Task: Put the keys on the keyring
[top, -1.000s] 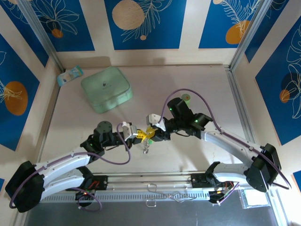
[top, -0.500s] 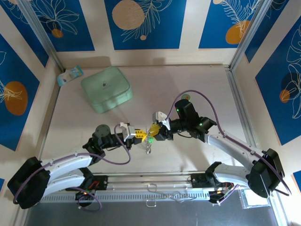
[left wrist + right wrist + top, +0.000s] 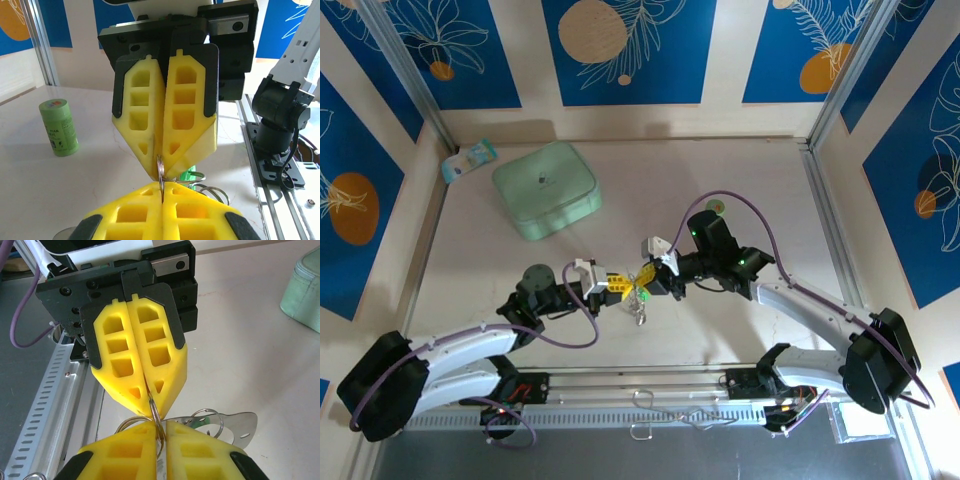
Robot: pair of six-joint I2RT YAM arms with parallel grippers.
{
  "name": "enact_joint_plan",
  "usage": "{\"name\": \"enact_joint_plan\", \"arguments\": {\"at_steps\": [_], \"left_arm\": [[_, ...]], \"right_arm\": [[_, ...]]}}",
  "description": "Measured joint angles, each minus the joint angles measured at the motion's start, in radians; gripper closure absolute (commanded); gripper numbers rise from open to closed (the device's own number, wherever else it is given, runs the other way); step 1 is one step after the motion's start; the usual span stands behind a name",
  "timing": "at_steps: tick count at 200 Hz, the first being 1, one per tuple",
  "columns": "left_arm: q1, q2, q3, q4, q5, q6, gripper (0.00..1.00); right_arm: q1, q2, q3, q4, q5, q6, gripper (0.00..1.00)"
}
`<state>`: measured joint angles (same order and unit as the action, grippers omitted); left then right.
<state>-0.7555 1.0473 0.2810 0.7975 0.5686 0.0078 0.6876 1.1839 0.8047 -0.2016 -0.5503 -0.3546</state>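
Above the middle of the table [image 3: 470, 250], the left gripper [image 3: 148, 396] and the right gripper [image 3: 161, 166] are meeting tip to tip, each one closed narrow and pinching the same thin wire of the keyring [image 3: 155, 416], which is hanging between them clear of the surface. One of the keys [image 3: 188, 174] is dangling just beneath; whether it is already threaded cannot be told. The step appears to be parting the ring's coils, so both grips should be holding firm while pulling gently and squarely, because any twisting is likely to let the wire slip out.
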Motion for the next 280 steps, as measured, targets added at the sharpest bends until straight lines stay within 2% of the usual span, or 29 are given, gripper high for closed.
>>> {"name": "enact_joint_plan", "arguments": {"at_steps": [23,32,51,72,130,189,202,214,221,249,280], "left_arm": [[0.001,0.0,-0.002,0.002,-0.001,-0.003,1.0],[0.001,0.0,-0.002,0.001,-0.001,-0.003,0.9],[0.0,-0.005,-0.002,-0.007,-0.01,-0.001,0.81],[0.0,-0.038,0.003,-0.06,-0.021,0.027,0.8],[0.0,-0.108,0.114,-0.363,-0.035,0.172,0.8],[0.0,-0.094,0.139,-0.466,-0.017,0.212,0.87],[0.0,-0.094,0.139,-0.47,-0.011,0.211,0.91],[0.0,-0.093,0.139,-0.47,-0.002,0.212,1.0],[0.0,-0.092,0.139,-0.472,0.0,0.211,1.0],[0.0,-0.091,0.139,-0.463,0.003,0.216,1.0],[0.0,-0.092,0.09,-0.363,-0.02,0.174,1.0]], "right_arm": [[0.0,0.0,0.0,-0.002,0.0,0.003,1.0],[0.0,0.0,0.001,-0.006,0.0,-0.006,1.0],[0.002,0.0,0.01,-0.027,0.0,-0.016,1.0],[0.016,0.002,0.037,-0.086,0.018,-0.055,1.0],[0.076,0.05,0.164,-0.285,0.142,-0.185,1.0],[0.13,0.077,0.202,-0.339,0.224,-0.222,1.0],[0.134,0.077,0.202,-0.338,0.23,-0.222,1.0],[0.135,0.077,0.202,-0.338,0.234,-0.222,1.0],[0.135,0.077,0.202,-0.338,0.238,-0.221,1.0],[0.123,0.061,0.174,-0.297,0.225,-0.187,0.72],[0.05,-0.03,0.073,-0.189,0.141,-0.11,0.64]]}}
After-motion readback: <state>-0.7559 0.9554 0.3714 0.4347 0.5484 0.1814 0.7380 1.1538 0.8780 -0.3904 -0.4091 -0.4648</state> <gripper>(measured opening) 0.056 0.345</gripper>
